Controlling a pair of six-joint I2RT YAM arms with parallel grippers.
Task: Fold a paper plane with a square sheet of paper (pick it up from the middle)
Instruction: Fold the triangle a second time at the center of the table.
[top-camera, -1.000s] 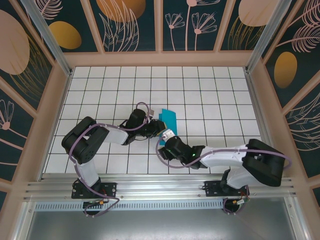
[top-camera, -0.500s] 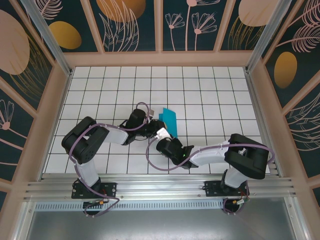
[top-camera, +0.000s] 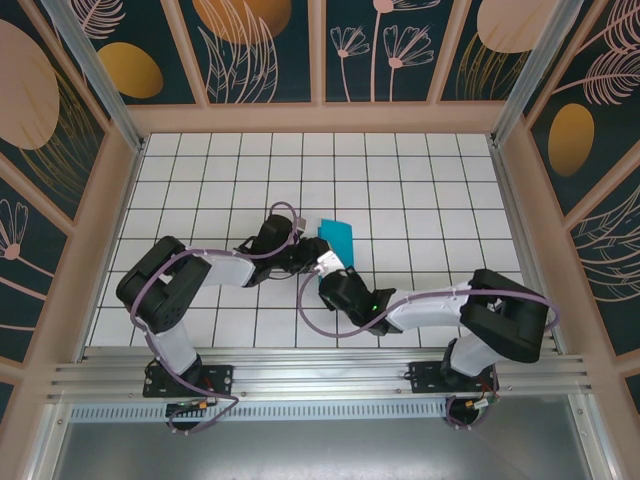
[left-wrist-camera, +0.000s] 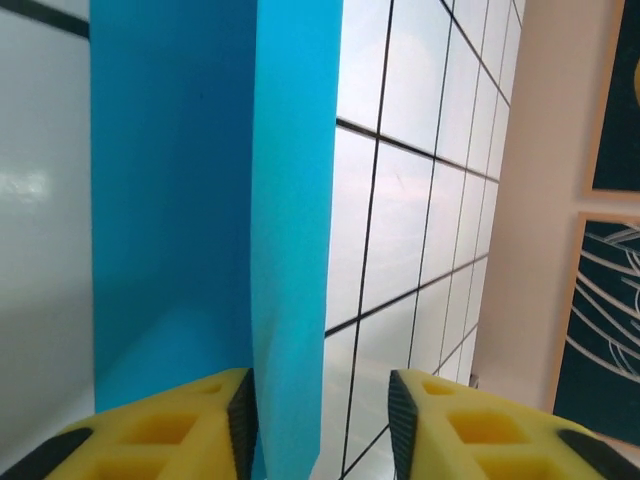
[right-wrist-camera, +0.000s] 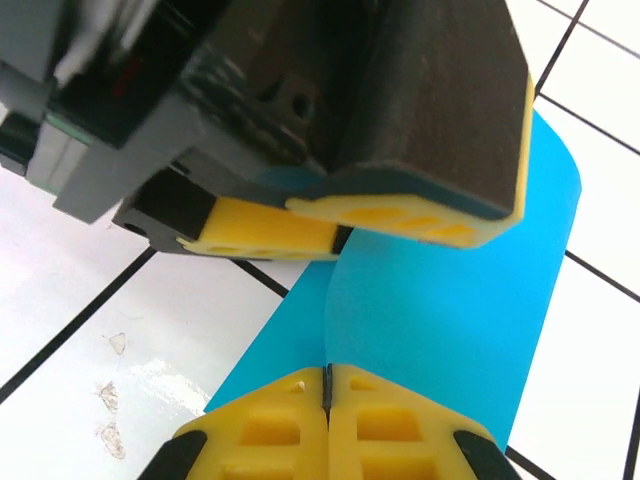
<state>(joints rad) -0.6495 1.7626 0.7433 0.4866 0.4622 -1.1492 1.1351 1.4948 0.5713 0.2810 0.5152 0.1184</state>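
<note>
The square sheet of paper (top-camera: 338, 236) is teal-blue and folded narrower, and it lies mid-table with one flap standing up. My left gripper (top-camera: 306, 254) reaches it from the left. In the left wrist view that gripper (left-wrist-camera: 322, 425) is open, with the paper's (left-wrist-camera: 200, 200) raised edge beside its left pad. My right gripper (top-camera: 328, 268) comes from the near side. In the right wrist view it (right-wrist-camera: 327, 385) is shut on the near edge of the curled paper (right-wrist-camera: 450, 300), with the left gripper's fingers (right-wrist-camera: 400, 215) just beyond. A paper plane is out of view.
The white tiled table (top-camera: 420, 180) is fenced by a beige frame (top-camera: 315, 118) and patterned walls. Both arms cross the near middle of the table and their grippers almost touch. The metal rail (top-camera: 320, 365) with the arm bases runs along the near edge.
My right gripper has moved slightly forward to the paper and shut on its near edge. My left gripper has widened its jaws a little. The paper looks shorter from above.
</note>
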